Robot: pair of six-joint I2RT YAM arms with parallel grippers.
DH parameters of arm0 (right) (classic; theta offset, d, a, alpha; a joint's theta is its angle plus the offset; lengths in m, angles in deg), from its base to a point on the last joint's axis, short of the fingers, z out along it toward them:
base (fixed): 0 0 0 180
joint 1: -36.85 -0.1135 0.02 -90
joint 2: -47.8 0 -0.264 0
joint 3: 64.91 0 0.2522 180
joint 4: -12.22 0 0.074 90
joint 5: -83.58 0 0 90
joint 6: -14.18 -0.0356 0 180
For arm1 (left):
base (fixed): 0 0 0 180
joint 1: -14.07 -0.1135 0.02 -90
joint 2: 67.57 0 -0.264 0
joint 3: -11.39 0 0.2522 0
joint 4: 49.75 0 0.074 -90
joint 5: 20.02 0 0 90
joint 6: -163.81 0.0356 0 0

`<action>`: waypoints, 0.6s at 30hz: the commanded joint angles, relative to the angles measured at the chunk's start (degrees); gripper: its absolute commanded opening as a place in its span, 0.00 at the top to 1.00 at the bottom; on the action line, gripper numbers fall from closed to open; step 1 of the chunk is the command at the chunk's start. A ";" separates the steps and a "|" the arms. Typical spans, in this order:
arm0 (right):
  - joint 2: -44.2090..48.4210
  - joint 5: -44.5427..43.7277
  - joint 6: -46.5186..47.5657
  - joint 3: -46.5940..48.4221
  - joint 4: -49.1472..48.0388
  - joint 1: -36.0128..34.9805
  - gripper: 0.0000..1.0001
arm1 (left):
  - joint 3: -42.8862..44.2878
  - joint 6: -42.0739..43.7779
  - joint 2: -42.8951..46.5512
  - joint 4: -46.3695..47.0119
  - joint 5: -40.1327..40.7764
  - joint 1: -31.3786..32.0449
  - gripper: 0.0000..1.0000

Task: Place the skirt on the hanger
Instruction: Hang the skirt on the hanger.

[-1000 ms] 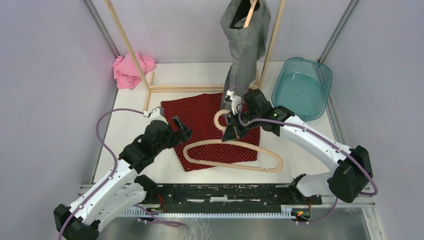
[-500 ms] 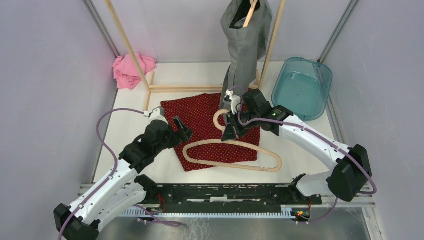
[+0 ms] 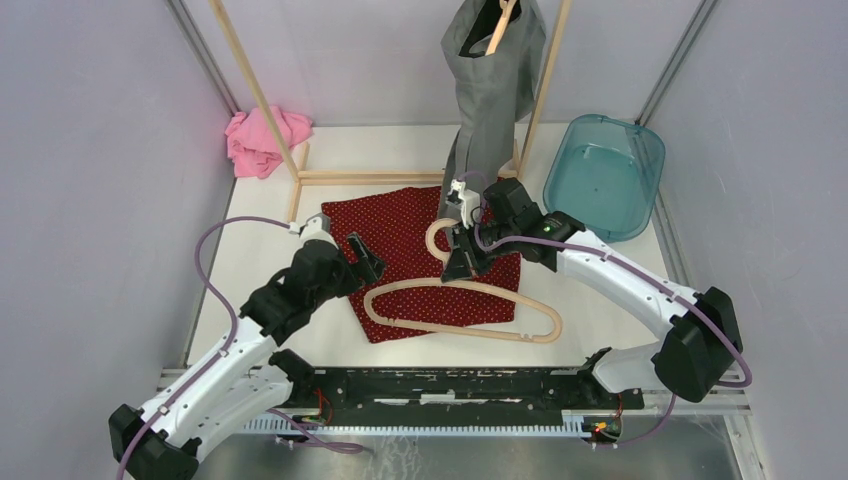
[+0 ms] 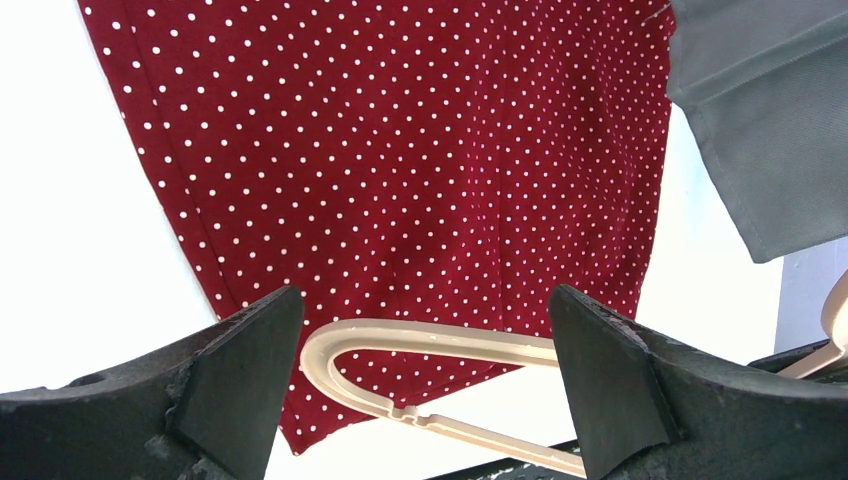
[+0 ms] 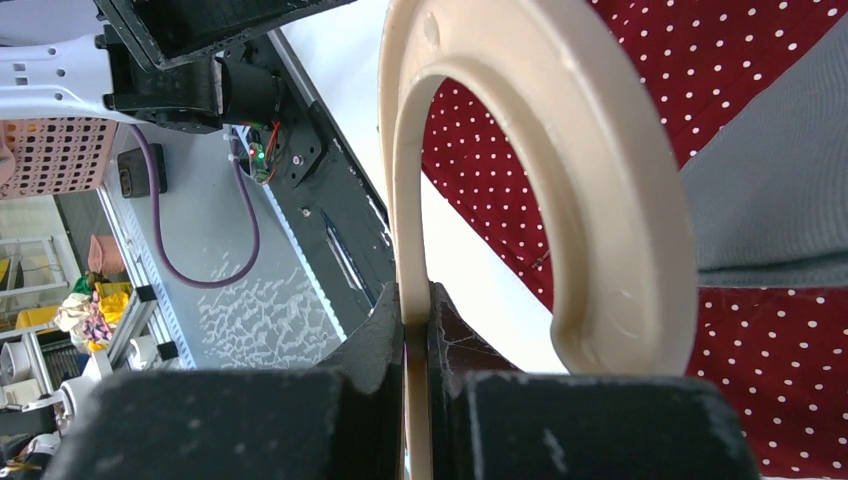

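1. Right fingers are clamped hard on the neck of the hanger, with the hook arching up just above them. A grip that close to the hook looks chosen to steer the whole frame from one spot.
2. From those fingers the hanger's triangle runs out toward the near side and is held in the air above the skirt. So the garment is under the hanger, not on it yet.
3. Left fingers stand wide apart and hold nothing. Framed between them are the hanger's rounded shoulder and the skirt's dotted edge.
4. That reads as a lining-up. My guess is the left arm is set to pinch the fabric edge while the right holds the frame steady.
5. The skirt itself is spread on the table, below both sets of fingers, fairly smooth and easy to pick at along its border.
6. Just beyond the right fingers hangs a grey garment, its hem down at the skirt's far edge. Any lift of the hook on that side could brush it.
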 commanded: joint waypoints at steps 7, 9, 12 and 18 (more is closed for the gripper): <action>0.54 1.51 0.19 -2.13 -4.75 -0.16 0.99 | 1.66 -0.03 -2.49 0.68 3.70 -0.19 0.01; 1.12 1.63 0.37 -3.47 -5.51 -0.24 0.99 | 1.83 -0.15 -2.99 0.57 3.96 -0.48 0.01; 1.83 2.03 -0.57 -5.89 -7.81 -0.56 0.99 | 2.62 -0.25 -4.34 -0.61 4.45 -0.83 0.01; 2.49 6.04 -6.10 -13.12 -21.65 -3.64 0.99 | 5.17 0.75 -6.71 -1.74 4.43 -1.04 0.01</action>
